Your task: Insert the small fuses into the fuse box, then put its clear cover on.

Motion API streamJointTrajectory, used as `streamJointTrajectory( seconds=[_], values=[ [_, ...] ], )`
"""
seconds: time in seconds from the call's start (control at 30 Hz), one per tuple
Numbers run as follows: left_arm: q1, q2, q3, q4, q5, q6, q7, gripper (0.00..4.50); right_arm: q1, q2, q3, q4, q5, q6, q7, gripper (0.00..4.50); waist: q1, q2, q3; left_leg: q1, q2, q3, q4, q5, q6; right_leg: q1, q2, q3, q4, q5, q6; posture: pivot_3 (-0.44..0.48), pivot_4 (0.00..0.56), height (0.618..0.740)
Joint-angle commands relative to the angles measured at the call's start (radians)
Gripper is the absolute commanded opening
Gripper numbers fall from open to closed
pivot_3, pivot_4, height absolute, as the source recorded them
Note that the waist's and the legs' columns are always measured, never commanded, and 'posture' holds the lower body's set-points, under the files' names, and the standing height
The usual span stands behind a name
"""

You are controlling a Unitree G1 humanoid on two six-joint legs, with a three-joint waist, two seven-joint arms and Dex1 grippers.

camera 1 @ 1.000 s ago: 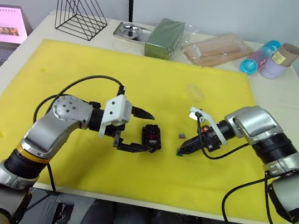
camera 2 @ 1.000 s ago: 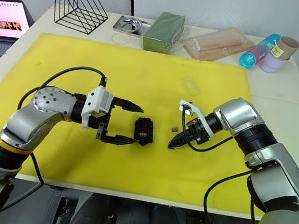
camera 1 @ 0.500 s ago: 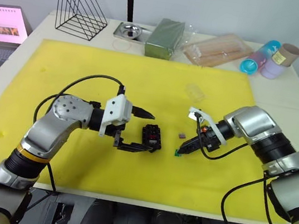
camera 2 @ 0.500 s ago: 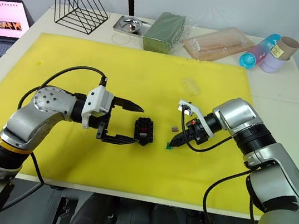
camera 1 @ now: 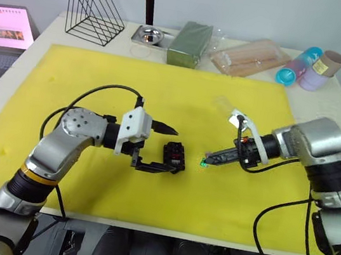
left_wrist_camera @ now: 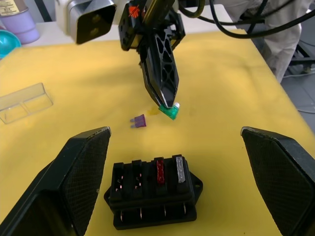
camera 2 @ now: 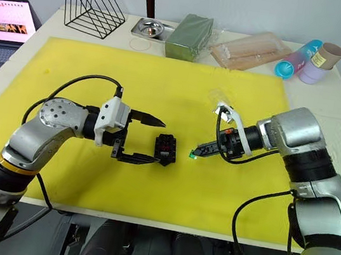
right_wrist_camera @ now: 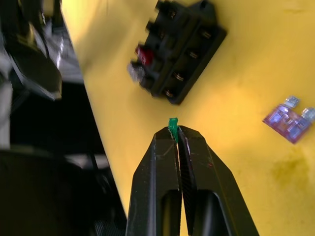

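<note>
Left wrist view, box (left_wrist_camera: 153,196): black, on yellow mat (camera 1: 68,80); red fuse (left_wrist_camera: 160,170) and grey fuse (left_wrist_camera: 179,169) seated, two slots free.
Green fuse (right_wrist_camera: 173,123): pinched at tip of right gripper (right_wrist_camera: 177,137), clear of mat, near box.
Change: about a second ago tip sat low at mat with green fuse; now raised and levelled toward box. Pick looks done, setting back down on mat next.
Purple fuse (left_wrist_camera: 140,121): loose on mat, beside box.
Cover (left_wrist_camera: 24,102): lying apart, not fitted.
Left gripper (camera 1: 158,146): spread wide, straddling box, not clamping.
</note>
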Motion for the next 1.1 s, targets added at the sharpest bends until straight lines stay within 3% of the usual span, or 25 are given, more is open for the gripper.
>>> streamJointTrajectory(
  seconds=[0.03, 0.23, 0.37, 0.5, 0.57, 0.7, 0.87, 1.1],
  values=[
    [0.007, 0.000, 0.017, -0.037, -0.009, -0.004, 0.010, 4.50, 0.115, 0.012, -0.240, -0.126, 0.197, 0.062, -0.207, 0.01, 0.000, 0.000, 0.000, 0.000, 0.000, 0.000, 0.000, 0.000, 0.000, 0.000, 0.000, 0.000, 0.000, 0.000, 0.000, 0.000, 0.150, 0.740],
    [0.017, -0.001, 0.016, -0.038, -0.008, -0.010, 0.006, 4.50, 0.358, 0.148, -0.529, -0.262, 0.612, 0.062, -0.781, 0.01, -0.004, 0.000, 0.000, 0.000, 0.000, 0.000, 0.000, 0.000, 0.000, 0.002, 0.000, 0.000, 0.000, 0.000, 0.000, 0.000, 0.150, 0.740],
    [0.020, -0.002, 0.014, -0.034, -0.007, -0.015, 0.000, 4.50, 0.467, 0.362, -0.708, -0.347, 0.814, 0.062, -1.239, 0.01, -0.007, 0.000, 0.000, 0.000, 0.000, 0.000, 0.000, 0.000, 0.000, 0.001, 0.001, 0.001, 0.001, 0.000, 0.000, 0.000, 0.150, 0.740],
    [0.015, -0.007, 0.008, -0.026, -0.006, -0.020, -0.007, 4.50, 0.616, 0.345, -0.571, -0.399, 1.287, -0.262, -1.733, 0.01, -0.003, 0.000, 0.000, 0.000, 0.001, 0.000, 0.000, 0.000, 0.000, 0.001, 0.001, 0.001, 0.001, 0.000, 0.000, 0.000, 0.150, 0.740],
    [0.014, -0.007, 0.007, -0.024, -0.006, -0.021, -0.010, 4.50, 0.671, 0.314, -0.499, -0.447, 1.419, -0.390, -1.869, 0.01, -0.006, 0.000, 0.000, 0.000, 0.000, 0.002, 0.000, 0.000, 0.000, 0.001, 0.000, 0.001, 0.000, 0.000, 0.001, 0.000, 0.150, 0.740],
    [0.013, -0.006, 0.009, -0.023, -0.005, -0.021, -0.013, 4.50, 0.763, 0.275, -0.445, -0.533, 1.448, -0.525, -1.937, 0.01, -0.009, 0.000, 0.000, 0.000, 0.000, 0.002, 0.000, 0.000, 0.000, 0.002, 0.001, 0.001, -0.001, 0.000, 0.001, 0.000, 0.150, 0.740],
    [0.013, -0.004, 0.013, -0.023, -0.005, -0.019, -0.013, 4.50, 0.834, 0.236, -0.407, -0.590, 1.448, -0.611, -1.925, 0.01, -0.007, 0.000, 0.000, 0.000, 0.000, 0.002, 0.000, 0.000, 0.000, 0.002, 0.002, 0.001, -0.001, 0.000, 0.001, 0.000, 0.150, 0.740],
    [0.013, -0.005, 0.014, -0.023, -0.005, -0.017, -0.009, 4.50, 0.860, 0.183, -0.347, -0.626, 1.448, -0.687, -1.935, 0.01, -0.006, 0.000, 0.000, 0.000, 0.001, 0.002, 0.000, 0.000, 0.000, 0.002, 0.002, 0.002, -0.001, 0.000, 0.001, 0.000, 0.150, 0.740]
  ],
)
